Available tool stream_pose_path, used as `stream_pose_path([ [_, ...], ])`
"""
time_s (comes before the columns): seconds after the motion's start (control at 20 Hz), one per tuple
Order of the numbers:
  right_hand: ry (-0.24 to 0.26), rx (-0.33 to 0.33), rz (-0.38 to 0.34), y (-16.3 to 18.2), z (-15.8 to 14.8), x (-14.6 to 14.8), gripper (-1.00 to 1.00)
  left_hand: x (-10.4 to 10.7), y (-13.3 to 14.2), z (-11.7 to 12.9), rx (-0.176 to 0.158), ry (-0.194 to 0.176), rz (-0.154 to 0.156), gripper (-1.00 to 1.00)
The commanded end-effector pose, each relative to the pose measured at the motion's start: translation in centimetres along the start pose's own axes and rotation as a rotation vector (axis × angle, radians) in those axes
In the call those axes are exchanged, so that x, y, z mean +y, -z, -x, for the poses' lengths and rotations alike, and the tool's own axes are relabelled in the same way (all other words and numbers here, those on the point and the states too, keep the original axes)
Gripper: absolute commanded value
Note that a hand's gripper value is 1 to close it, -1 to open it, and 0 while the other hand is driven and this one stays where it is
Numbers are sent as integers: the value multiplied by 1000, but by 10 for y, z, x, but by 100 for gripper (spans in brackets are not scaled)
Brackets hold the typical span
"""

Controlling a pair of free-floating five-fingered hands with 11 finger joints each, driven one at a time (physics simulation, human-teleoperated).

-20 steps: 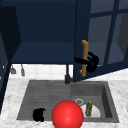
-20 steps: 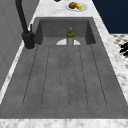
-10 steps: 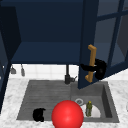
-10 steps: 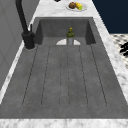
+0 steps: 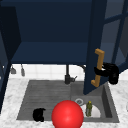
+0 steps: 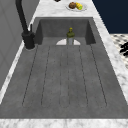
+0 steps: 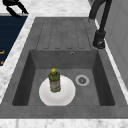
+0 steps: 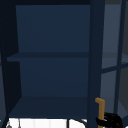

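Observation:
My right hand [image 5: 110, 72] is shut on the orange handle [image 5: 99, 67] of the wall cabinet's right door [image 5: 93, 47], which stands swung out over the sink; the same hand [image 8: 111, 120] and handle [image 8: 100, 110] show at the bottom of the upper view. The cabinet's dark blue shelves [image 8: 50, 57] are bare. My left hand [image 5: 38, 114] hangs low at the sink's front left, fingers relaxed, holding nothing; it is also at the counter's front edge [image 6: 124, 48] [image 7: 13, 6]. A green bottle [image 7: 54, 80] stands upright on a white plate [image 7: 65, 96] in the basin.
A black faucet [image 5: 67, 77] rises behind the sink [image 7: 25, 75]. A red sphere [image 5: 67, 115] sits at the sink's front edge in the front view. The ribbed drainboard [image 6: 65, 75] lies left of the basin. A plate of fruit [image 6: 76, 5] rests on the counter beyond the basin.
The right door has swung further open, its handle moving right with my right hand on it. The left hand, bottle and plate have stayed put.

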Motion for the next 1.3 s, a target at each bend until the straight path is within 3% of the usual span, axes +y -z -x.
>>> stream_pose_path([
  [0.0, 14, -34, -54, -8, -10, -24, 100, 0, 0, 0, 0, 0, 0, 0],
  [0.1, 13, -26, -100, -14, -12, -35, 100, 0, 0, 0, 0, 0, 0, 0],
  [0.4, 118, 67, -138, -31, -12, -64, 100, 0, 0, 0, 0, 0, 0, 0],
  [0.6, 116, 71, -168, -38, -12, -82, 100, 0, 0, 0, 0, 0, 0, 0],
  [0.65, 107, 101, -181, -37, -5, -83, 100, 0, 0, 0, 0, 0, 0, 0],
  [0.9, 111, 77, -178, -36, -7, -118, 100, 0, 0, 0, 0, 0, 0, 0],
  [1.25, 113, 67, -238, -37, -10, -163, 100, 0, 0, 0, 0, 0, 0, 0],
])
